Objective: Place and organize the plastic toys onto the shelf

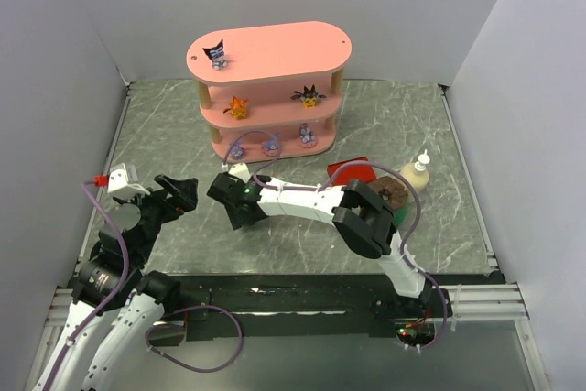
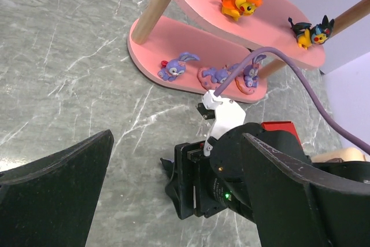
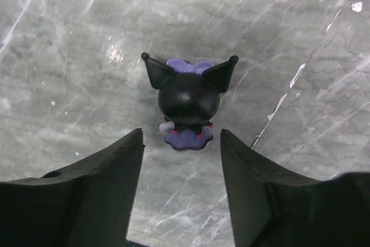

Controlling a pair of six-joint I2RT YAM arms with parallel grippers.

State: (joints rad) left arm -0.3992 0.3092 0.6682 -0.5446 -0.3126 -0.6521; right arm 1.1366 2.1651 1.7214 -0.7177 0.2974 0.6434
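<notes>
Grey marble table [image 3: 63,50] lies under the right gripper [image 3: 182,140], whose jaws stand half apart on both sides of a dark pointed-ear toy [image 3: 188,99], not touching it: I judge this the grasp step. Next they must pinch evenly, then lift toward the pink shelf [image 1: 275,52]. Beside it, the left gripper [image 2: 176,143] hangs wide open.

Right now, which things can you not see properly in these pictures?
Dark pointed-ear figurine on the table: top view, hidden under the right gripper; right wrist view, its face does not show.
Green cylinder: top view, mostly behind the right arm.
Pink shelf, top board: left wrist view, cut off by the upper edge.
</notes>
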